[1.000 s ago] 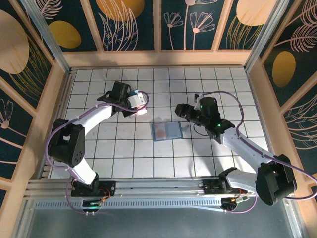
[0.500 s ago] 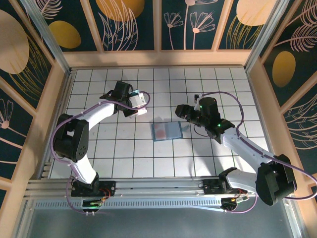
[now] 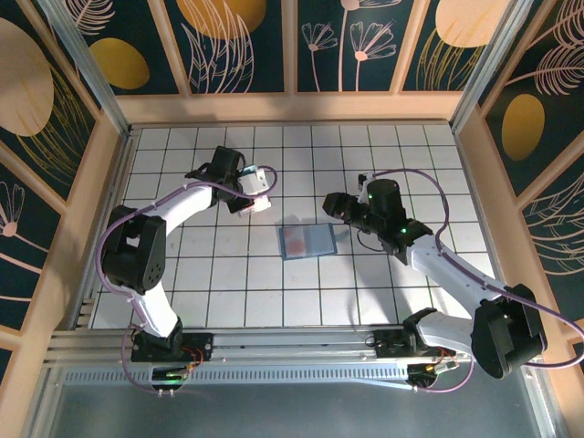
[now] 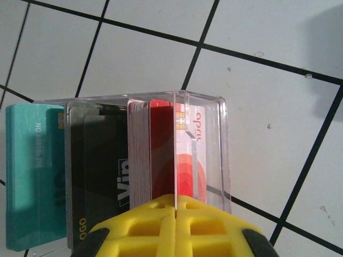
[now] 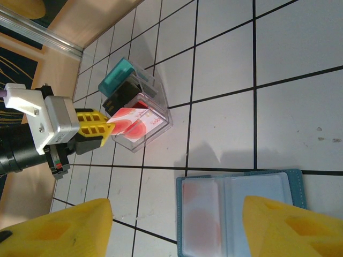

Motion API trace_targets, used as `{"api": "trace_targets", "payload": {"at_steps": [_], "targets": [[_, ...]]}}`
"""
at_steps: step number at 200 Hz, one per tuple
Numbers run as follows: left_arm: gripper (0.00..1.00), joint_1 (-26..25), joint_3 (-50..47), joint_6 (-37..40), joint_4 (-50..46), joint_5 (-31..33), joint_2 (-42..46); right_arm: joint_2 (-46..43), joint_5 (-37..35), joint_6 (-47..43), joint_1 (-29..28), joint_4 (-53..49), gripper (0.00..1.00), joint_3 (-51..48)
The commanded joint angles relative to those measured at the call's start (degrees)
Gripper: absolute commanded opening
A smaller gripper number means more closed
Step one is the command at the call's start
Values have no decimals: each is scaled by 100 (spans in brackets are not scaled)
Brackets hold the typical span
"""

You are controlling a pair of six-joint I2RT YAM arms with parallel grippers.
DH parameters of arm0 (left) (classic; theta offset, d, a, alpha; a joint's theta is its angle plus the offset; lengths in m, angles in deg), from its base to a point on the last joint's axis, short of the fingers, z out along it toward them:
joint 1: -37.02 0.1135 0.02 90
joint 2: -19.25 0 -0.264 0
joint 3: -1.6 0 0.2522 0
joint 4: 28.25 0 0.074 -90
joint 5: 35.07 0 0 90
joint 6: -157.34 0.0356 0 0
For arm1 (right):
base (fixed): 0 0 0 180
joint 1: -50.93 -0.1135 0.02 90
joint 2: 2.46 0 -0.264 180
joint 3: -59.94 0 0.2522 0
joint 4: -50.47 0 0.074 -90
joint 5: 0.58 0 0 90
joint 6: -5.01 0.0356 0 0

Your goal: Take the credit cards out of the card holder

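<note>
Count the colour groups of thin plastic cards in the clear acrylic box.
3: teal cards at one end, black cards in the middle, red-pink cards at the other end. Each group may hide more.

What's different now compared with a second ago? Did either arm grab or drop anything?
The left gripper, shut on the red-pink card at the clear box, crept slightly toward the far wall as its arm's elbow shifted. Nothing was grabbed or released. The right gripper, open, and the card holder stayed put.
</note>
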Motion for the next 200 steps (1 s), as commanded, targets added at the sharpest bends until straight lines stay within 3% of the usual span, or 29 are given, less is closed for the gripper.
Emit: {"api": "trace_targets", "payload": {"at_steps": [1, 20, 26, 92, 145, 155, 160, 166, 179, 200], "targets": [[6, 41, 271, -55, -342, -34, -149, -116, 25, -71, -38, -18, 66, 117], [8, 41, 349, -151, -379, -4, -178, -117, 26, -85, -41, -13, 65, 112], [14, 41, 376, -169, -410, -19, -179, -117, 26, -81, -45, -17, 65, 114], [15, 40, 601, -429, -686, 38, -7, -45, -135, -293, -111, -242, 63, 196], [19, 41, 577, -1390, -479, 34, 787, 390, -1255, -721, -770, -1244, 53, 740], [27, 43, 482, -1702, -309, 110, 968, 529, -1422, -788, -942, -1450, 52, 880], [37, 41, 433, -1861, -222, 136, 1066, 592, -1565, -809, -1015, -1544, 51, 949], [42, 40, 358, -2082, -101, 175, 1176, 685, -1654, -844, -1117, -1653, 50, 1020], [69, 41, 167, -2559, 151, 261, 1439, 866, -1789, -896, -1288, -1825, 48, 1158], [98, 41, -225, -3202, 508, 417, 1916, 1159, -1976, -973, -1535, -2132, 46, 1399]]}}
